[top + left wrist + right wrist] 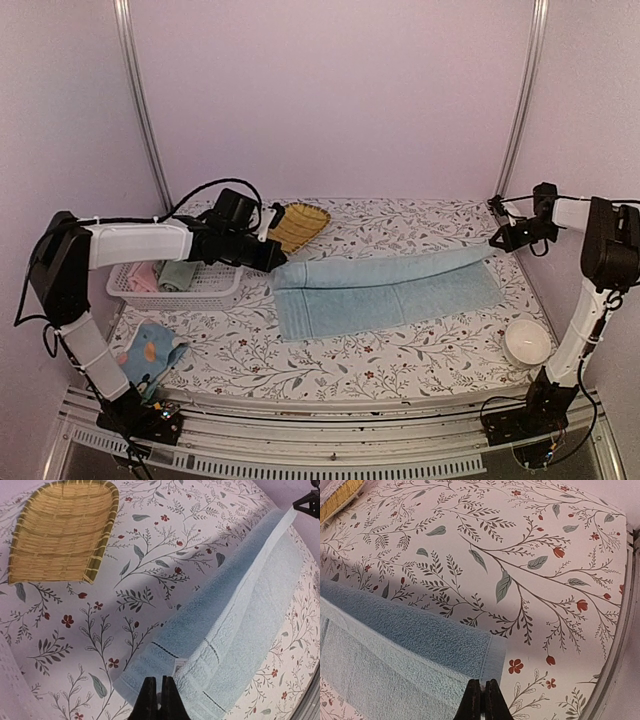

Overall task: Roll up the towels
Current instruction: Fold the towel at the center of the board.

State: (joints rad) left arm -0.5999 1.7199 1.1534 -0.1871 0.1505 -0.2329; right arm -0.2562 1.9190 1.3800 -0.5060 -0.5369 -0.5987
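Note:
The large plain light-blue towel [390, 295] lies lengthwise across the middle of the flowered table, its far long edge raised and doubled over the rest. My left gripper [272, 262] is shut on the towel's left end; in the left wrist view the gripper [161, 681] pinches the hem of the towel [240, 620]. My right gripper [497, 240] is shut on the far right corner, and in the right wrist view the gripper [483, 684] nips the towel [395, 645] at its hem. The small printed towel [150, 355] lies crumpled at the near left, beside the left arm.
A yellow woven tray [298, 225] sits at the back behind my left gripper, also in the left wrist view as the tray [60, 530]. A white basket [175, 285] with folded cloths stands at the left. A white bowl [527, 342] sits near the right arm's base.

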